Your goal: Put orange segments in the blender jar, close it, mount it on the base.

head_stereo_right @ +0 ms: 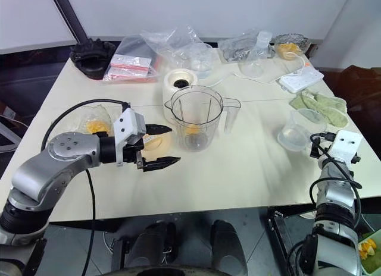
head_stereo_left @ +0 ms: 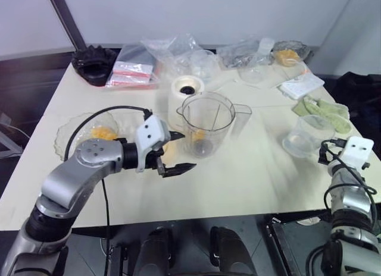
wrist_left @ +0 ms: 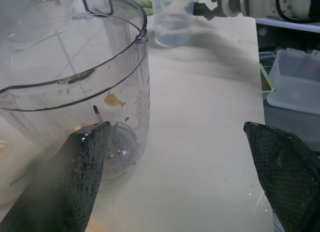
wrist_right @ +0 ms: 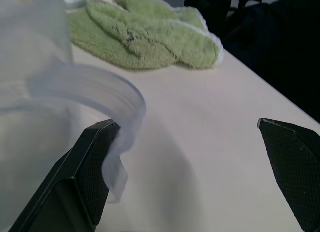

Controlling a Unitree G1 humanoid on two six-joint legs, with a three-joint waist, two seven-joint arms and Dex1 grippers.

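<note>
Loading step: blender jar (head_stereo_left: 206,126) upright mid-table, apparently some orange segments (head_stereo_left: 198,135) inside. Left gripper (head_stereo_left: 174,152) just beside it, fingers wide, empty. Next: right gripper closes on the clear plastic cup's handle.

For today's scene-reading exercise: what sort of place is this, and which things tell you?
Probably a lab or workshop set up for kitchen tasks: a plain table holding a blender jar, its base, and plastic bags of supplies.

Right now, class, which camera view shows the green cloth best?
The right wrist view: the green cloth lies close up, folds clear. Both eye views show it small at the table's far right; the left wrist view catches a sliver behind the blender jar.
</note>
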